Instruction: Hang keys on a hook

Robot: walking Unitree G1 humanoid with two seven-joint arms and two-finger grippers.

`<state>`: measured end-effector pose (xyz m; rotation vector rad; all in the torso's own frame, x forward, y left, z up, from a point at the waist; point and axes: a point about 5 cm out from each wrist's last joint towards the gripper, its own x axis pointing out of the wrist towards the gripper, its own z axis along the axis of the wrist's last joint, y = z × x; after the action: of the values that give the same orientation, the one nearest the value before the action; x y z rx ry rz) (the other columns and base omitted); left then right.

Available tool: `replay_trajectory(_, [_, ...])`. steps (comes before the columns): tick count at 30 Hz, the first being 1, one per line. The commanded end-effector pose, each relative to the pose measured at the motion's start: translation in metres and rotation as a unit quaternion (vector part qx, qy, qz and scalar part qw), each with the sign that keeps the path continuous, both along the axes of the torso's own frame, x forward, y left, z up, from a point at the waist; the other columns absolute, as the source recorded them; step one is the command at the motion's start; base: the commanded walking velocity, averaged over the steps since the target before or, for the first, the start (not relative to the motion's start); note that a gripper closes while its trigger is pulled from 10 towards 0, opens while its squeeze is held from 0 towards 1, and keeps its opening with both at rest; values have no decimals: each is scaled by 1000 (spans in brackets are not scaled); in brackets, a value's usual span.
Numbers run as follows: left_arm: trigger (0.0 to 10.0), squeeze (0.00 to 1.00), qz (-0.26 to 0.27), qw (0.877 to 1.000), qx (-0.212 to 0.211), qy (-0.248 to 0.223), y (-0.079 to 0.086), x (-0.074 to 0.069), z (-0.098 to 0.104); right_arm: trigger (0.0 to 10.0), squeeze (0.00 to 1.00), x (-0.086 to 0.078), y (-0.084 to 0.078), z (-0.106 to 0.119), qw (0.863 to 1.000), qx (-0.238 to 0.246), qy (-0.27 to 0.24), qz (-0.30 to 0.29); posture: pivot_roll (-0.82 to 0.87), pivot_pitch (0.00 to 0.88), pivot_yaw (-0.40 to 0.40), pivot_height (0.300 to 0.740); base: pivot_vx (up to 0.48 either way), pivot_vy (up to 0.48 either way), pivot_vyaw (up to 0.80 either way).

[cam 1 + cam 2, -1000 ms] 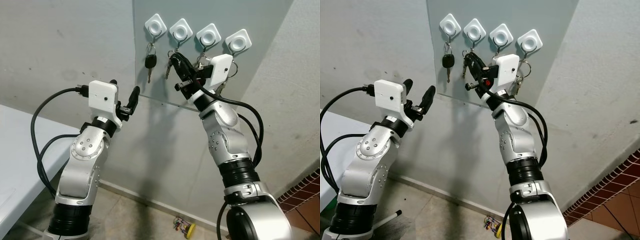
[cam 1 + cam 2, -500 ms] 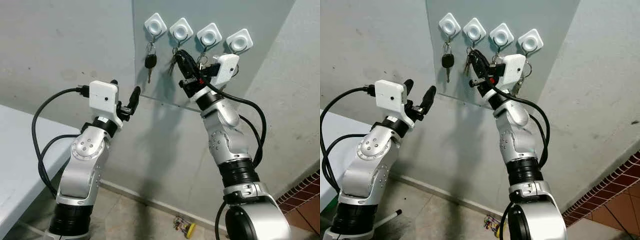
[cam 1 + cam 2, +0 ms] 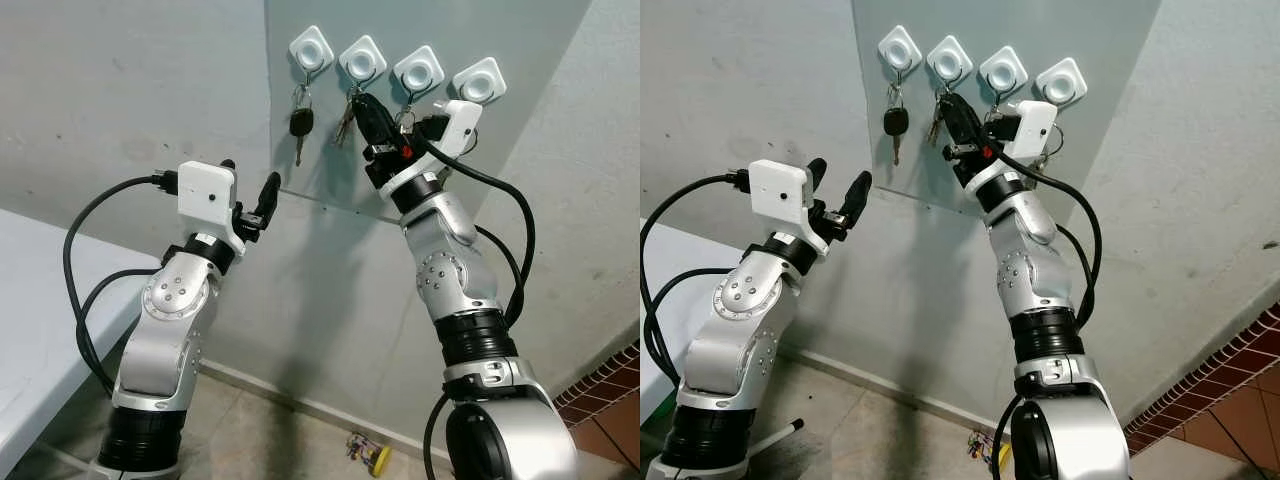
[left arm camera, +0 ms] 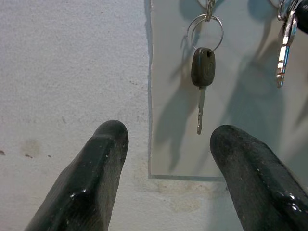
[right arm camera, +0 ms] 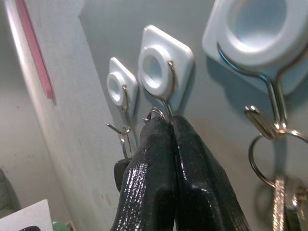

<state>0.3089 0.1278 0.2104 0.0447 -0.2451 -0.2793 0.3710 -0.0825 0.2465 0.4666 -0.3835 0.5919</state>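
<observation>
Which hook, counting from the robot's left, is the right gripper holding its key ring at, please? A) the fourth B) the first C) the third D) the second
D: the right gripper, fingers pressed together on the key ring, sits at the wire of the second hook, with the black car key hanging one hook further left.

White table edge at left — small yellow object on floor.

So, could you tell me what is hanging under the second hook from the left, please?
Under the second hook, the right claw is pinched on a key ring; its keys dangle below, partly hidden behind the fingers.
</observation>
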Motion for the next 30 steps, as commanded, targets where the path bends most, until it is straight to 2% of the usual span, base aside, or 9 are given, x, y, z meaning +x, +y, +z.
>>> replay_trajectory(1, [10000, 0, -2, 1000, -4, -7, -1, 2, 6, 10000, 0, 1, 0, 11, 1000, 9, -6, 1, -42, 0, -52, 724, 0, 0, 0])
replay_trajectory(6, [10000, 0, -2, 1000, -5, -8, -1, 1, 6, 10000, 0, 2, 0, 9, 1000, 20, 14, 5, -40, 0, -55, 724, 0, 0, 0])
replay_trajectory(14, [10000, 0, 0, 1000, -6, -7, -1, 1, 6, 10000, 0, -1, 0, 7, 999, 31, 16, 12, -38, 0, -57, 724, 0, 0, 0])
replay_trajectory(15, [10000, 0, 0, 1000, -6, -7, -1, 1, 6, 10000, 1000, -2, -1, 5, 999, 35, 15, 14, -36, 0, -59, 724, 0, 0, 0])
replay_trajectory(30, [10000, 0, 7, 1000, -3, -6, 2, 0, 5, 10000, 1000, -11, -1, -2, 999, 43, 9, 19, -37, 0, -54, 724, 0, 0, 0])
